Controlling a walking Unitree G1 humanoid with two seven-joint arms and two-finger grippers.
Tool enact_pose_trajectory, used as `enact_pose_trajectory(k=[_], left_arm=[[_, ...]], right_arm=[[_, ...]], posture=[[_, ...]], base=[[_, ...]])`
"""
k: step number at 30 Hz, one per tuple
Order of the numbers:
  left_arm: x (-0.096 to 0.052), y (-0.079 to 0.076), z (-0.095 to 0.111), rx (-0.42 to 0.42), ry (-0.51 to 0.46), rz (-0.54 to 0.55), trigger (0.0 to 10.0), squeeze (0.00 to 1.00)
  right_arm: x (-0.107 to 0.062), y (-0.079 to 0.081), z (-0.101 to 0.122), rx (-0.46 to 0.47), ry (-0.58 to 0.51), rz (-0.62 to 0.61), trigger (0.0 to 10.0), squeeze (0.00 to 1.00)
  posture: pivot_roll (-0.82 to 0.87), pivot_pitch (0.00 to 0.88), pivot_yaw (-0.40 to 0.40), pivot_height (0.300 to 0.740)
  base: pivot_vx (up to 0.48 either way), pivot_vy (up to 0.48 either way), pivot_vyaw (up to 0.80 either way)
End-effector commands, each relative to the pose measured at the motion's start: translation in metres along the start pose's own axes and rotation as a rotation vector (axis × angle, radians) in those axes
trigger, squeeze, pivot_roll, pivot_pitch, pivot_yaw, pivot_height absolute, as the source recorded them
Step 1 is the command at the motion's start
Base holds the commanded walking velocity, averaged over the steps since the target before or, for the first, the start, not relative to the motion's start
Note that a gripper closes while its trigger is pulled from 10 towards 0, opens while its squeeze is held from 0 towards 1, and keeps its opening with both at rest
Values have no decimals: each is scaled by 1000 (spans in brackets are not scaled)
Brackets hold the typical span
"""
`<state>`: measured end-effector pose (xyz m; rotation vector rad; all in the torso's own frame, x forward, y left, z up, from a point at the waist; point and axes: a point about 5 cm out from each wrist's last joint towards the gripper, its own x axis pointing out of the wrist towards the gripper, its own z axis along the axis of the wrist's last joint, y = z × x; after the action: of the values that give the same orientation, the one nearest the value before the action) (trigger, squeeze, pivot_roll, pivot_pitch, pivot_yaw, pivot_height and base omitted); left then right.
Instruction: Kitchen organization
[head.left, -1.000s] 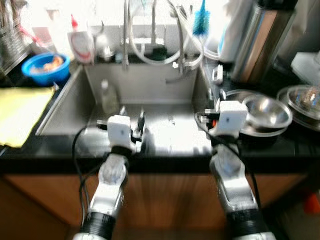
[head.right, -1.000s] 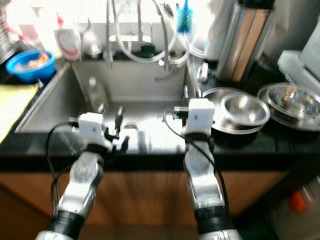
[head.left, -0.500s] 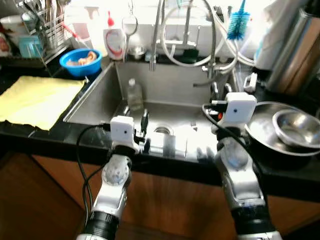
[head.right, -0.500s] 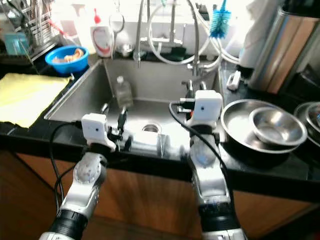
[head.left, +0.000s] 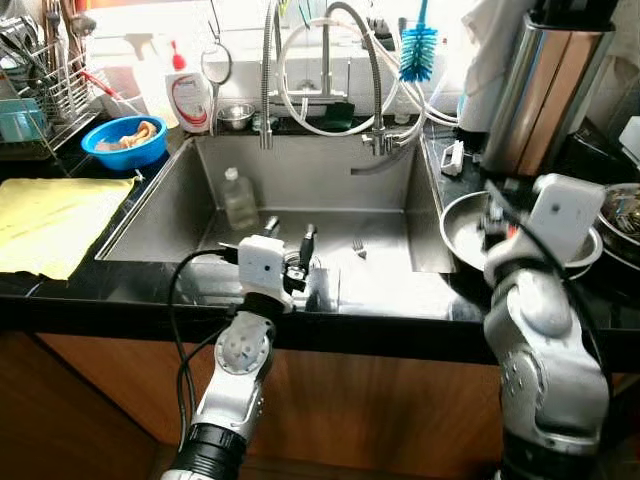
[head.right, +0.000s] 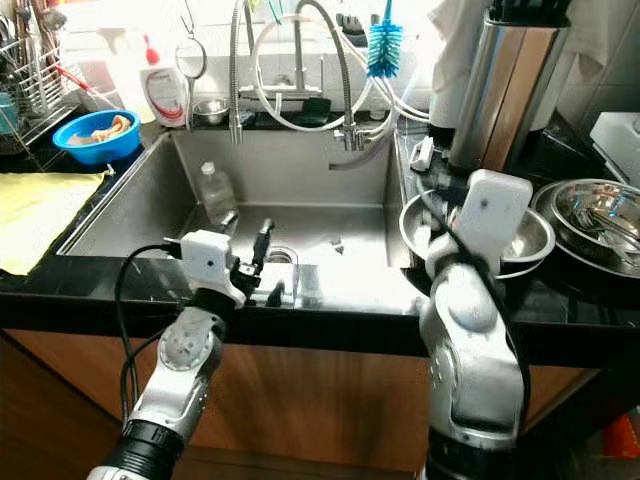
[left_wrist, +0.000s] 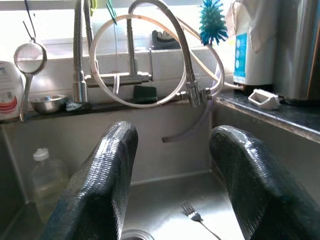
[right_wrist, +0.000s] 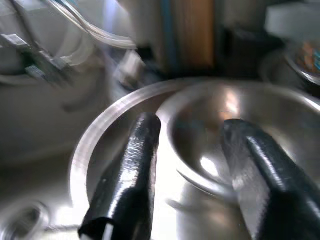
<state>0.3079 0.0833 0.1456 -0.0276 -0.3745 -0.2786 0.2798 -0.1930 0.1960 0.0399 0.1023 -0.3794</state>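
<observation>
As the right tool (right_wrist: 187, 150) closes on the nested bowls (head.right: 520, 235), the left tool (left_wrist: 172, 175) waits over the sink (head.left: 180, 190).

Right tool: fingers apart, empty, straddling the near rim of the small bowl (right_wrist: 235, 125), which sits inside the wide bowl (right_wrist: 95, 145) on the bench (head.left: 60, 290) beside the sink. Left tool: fingers apart, empty; ahead of it lie a fork (left_wrist: 192, 214) and a bottle (head.left: 238, 198) in the basin. Judgement: lower the right tool until one finger is inside the rim and one outside, then pinch squarely; the polished steel may slip.
</observation>
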Motion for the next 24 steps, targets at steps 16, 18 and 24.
enact_pose_trajectory(k=[16, 18, 24], left_arm=[[-1, 7, -4, -1, 31, 14, 10000, 0], [0, 6, -4, 0, 32, 11, 10000, 0], [1, 5, -4, 3, 33, 2, 10000, 0]], right_arm=[[15, 11, 31, -82, -16, 146, 10000, 0], [17, 15, 37, -93, -28, 174, 10000, 0], [23, 25, 46, -192, -17, 268, 10000, 0]], posture=[[-246, 0, 81, 740], [-249, 0, 83, 740], [-248, 0, 83, 740]], base=[[0, 0, 0], [0, 0, 0], [0, 0, 0]])
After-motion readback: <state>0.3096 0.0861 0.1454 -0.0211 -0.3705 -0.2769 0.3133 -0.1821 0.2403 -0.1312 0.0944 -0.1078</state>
